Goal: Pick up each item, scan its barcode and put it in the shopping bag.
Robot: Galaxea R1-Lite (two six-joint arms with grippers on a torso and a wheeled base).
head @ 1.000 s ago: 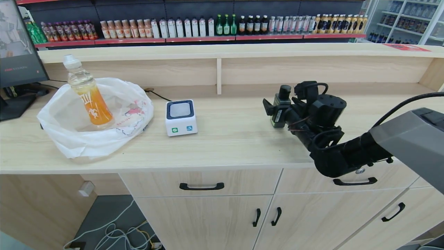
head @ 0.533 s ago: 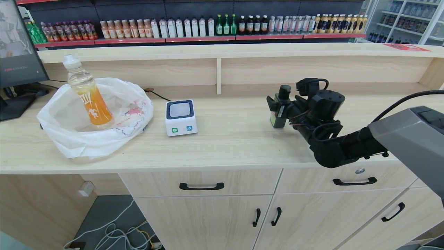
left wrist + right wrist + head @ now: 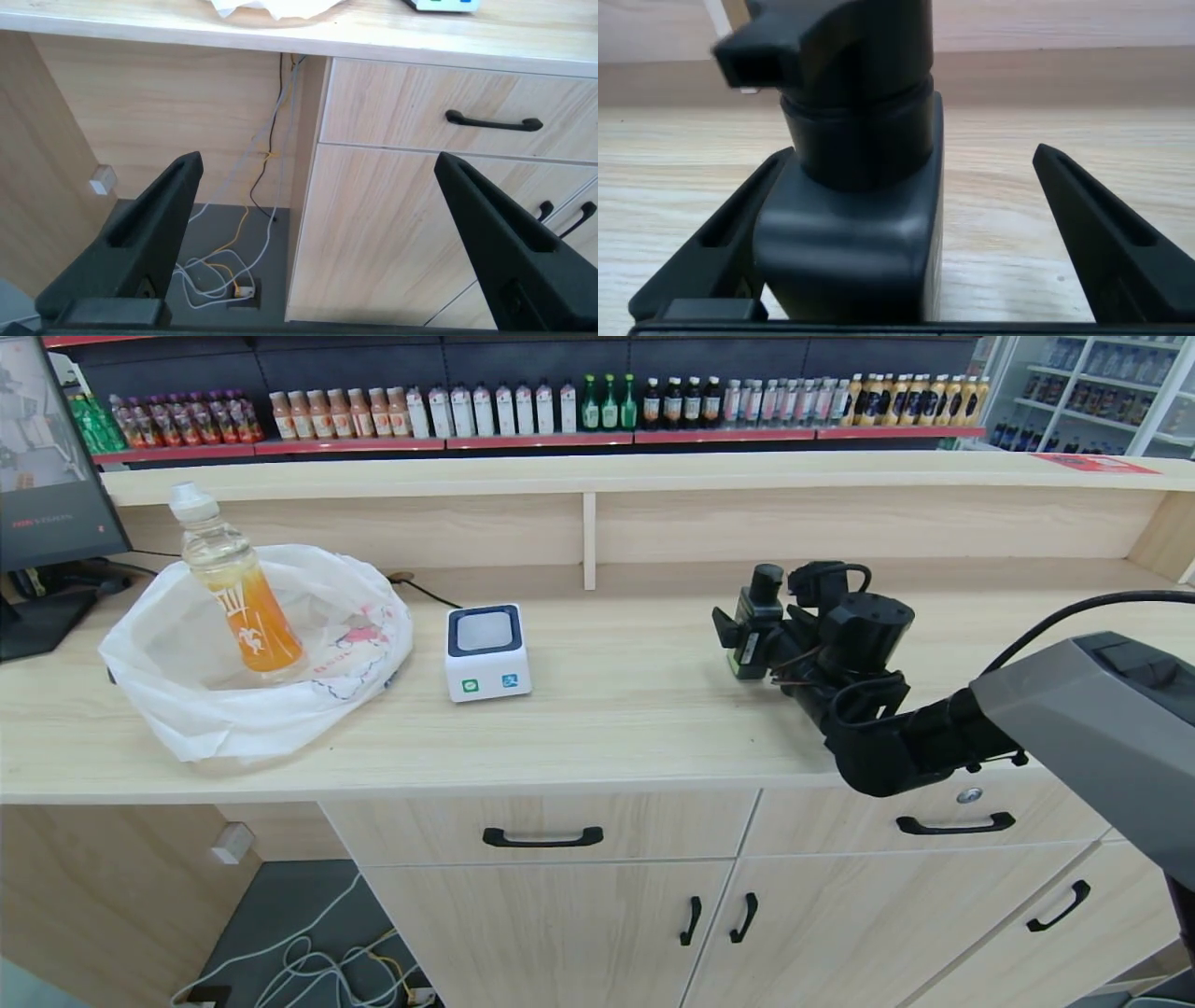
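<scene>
at counter's (image 3: pixel 607 709) right, right claw (image 3: pixel 908 159) gapes around half-hidden dark bottle (image 3: pixel 752 616); left claw (image 3: pixel 318 163) spread, empty

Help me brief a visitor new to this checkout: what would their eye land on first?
First the right gripper, open around a dark pump-top bottle standing on the right of the counter. Next the orange drink bottle, upright in the white shopping bag at the counter's left, with the small white scanner cube between bag and gripper.

bottle (image 3: pixel 245 607) in bag (image 3: pixel 177 714), scanner (image 3: pixel 487 653) rightward
</scene>
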